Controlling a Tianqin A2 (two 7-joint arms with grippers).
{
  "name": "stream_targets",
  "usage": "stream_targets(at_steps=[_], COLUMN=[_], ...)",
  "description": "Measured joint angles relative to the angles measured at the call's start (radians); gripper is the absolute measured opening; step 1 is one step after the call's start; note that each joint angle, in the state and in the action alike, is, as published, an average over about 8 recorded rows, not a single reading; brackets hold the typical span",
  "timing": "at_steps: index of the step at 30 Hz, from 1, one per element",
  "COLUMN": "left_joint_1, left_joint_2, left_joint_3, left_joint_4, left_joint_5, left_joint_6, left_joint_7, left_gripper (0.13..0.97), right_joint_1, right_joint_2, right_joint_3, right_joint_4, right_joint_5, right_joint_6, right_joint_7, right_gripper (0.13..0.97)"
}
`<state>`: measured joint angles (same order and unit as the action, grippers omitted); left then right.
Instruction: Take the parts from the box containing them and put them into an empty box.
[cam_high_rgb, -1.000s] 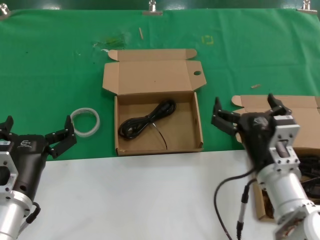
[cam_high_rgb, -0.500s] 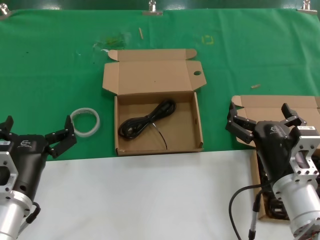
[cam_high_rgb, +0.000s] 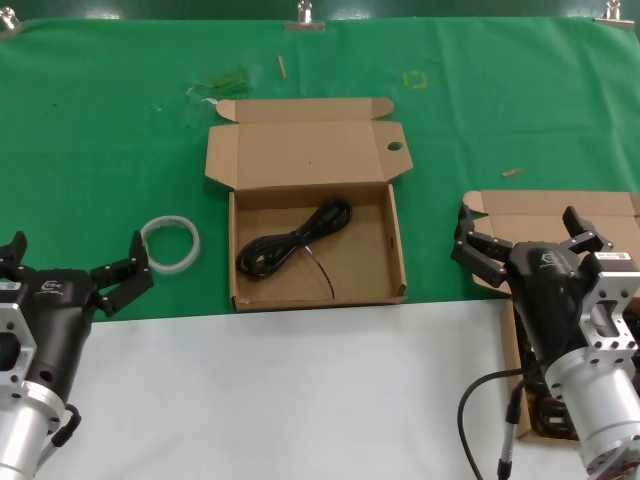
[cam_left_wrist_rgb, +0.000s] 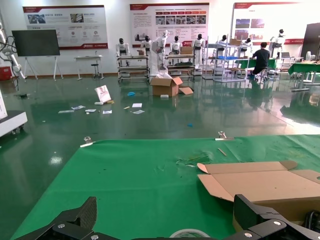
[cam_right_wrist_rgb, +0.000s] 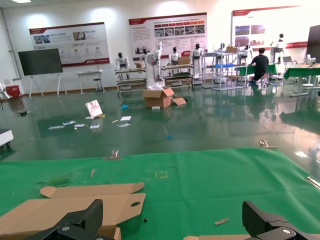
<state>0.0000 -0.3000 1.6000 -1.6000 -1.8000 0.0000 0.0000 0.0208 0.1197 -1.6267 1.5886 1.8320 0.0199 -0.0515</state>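
The brown box with a round hole in its lid tab (cam_high_rgb: 316, 150) lies open in the middle of the green cloth. One black cord bundle (cam_high_rgb: 294, 246) lies inside it. The plain-lidded box (cam_high_rgb: 545, 206) sits at the right edge, mostly hidden under my right arm. A dark tangle of parts (cam_high_rgb: 547, 413) shows in its near corner. My right gripper (cam_high_rgb: 527, 238) hangs open and empty over the left part of this box's lid. My left gripper (cam_high_rgb: 72, 262) stands open and empty at the left, near the cloth's front edge. The holed lid (cam_right_wrist_rgb: 75, 206) also shows in the right wrist view.
A white tape ring (cam_high_rgb: 170, 243) lies on the cloth between my left gripper and the middle box; its edge (cam_left_wrist_rgb: 190, 233) shows in the left wrist view. A white table surface (cam_high_rgb: 300, 400) runs along the front. Small scraps (cam_high_rgb: 511, 172) dot the cloth.
My right gripper has moved right and nearer, from beside the middle box to over the right box, then stayed still. The left arm has not moved.
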Motion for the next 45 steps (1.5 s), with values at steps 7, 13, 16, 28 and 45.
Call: stream_targets(at_steps=[7, 13, 16, 28, 45], left_joint_1=[0.0, 0.0, 0.0, 0.0, 0.0], left_joint_2=[0.0, 0.0, 0.0, 0.0, 0.0], left_joint_3=[0.0, 0.0, 0.0, 0.0, 0.0], left_joint_4=[0.0, 0.0, 0.0, 0.0, 0.0], left_joint_5=[0.0, 0.0, 0.0, 0.0, 0.0], left_joint_6=[0.0, 0.0, 0.0, 0.0, 0.0], left_joint_7=[0.0, 0.0, 0.0, 0.0, 0.0], left_gripper=[0.966, 0.966, 0.966, 0.966, 0.966], right_joint_1=[0.0, 0.0, 0.0, 0.0, 0.0], right_joint_2=[0.0, 0.0, 0.0, 0.0, 0.0], right_joint_3=[0.0, 0.0, 0.0, 0.0, 0.0], right_joint_4=[0.0, 0.0, 0.0, 0.0, 0.0], right_joint_5=[0.0, 0.0, 0.0, 0.0, 0.0], right_joint_6=[0.0, 0.0, 0.0, 0.0, 0.0], right_joint_7=[0.0, 0.0, 0.0, 0.0, 0.0], right_gripper=[0.966, 0.966, 0.966, 0.966, 0.966])
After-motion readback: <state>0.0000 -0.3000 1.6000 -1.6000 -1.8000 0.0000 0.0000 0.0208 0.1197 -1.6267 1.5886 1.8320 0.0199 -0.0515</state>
